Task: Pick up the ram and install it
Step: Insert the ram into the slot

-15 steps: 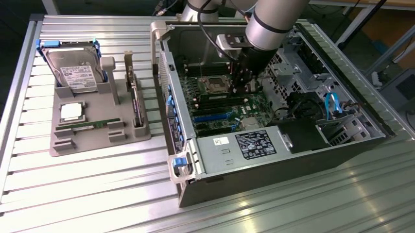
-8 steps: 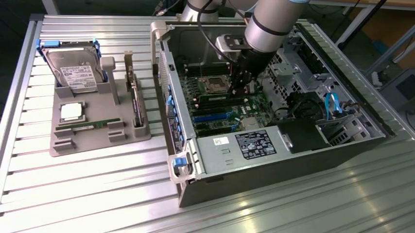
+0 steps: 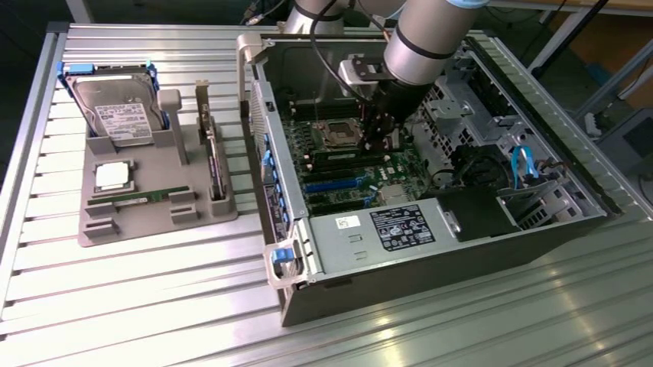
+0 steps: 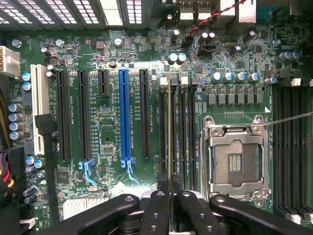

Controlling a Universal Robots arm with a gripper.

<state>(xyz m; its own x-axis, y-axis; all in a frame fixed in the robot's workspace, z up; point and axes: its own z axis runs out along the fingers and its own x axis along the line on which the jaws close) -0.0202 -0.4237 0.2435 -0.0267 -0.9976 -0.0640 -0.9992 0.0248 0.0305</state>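
Exterior view: the arm reaches down into an open computer case lying on its side on the slatted metal table. The pincer sits low over the motherboard, just beside the processor socket, on the exterior view's right of it. The label-bearing power supply lies nearer the camera in the same case. On the exterior view's left of the case, a grey tray carries a hard drive, a square silver processor chip, an upright expansion card and a second ram stick lying flat in its cradle. Wrist view: the pincer is clenched on the ram. The ram appears edge-on as a thin pale line running straight out from between the black fingertips. It lines up lengthwise with the bank of dark memory slots, which lies between the black and blue expansion slots and the open metal-framed socket. Whether the ram's lower edge is already seated in a slot or just above it, cannot tell. The green board around it shows capacitors and small chips.
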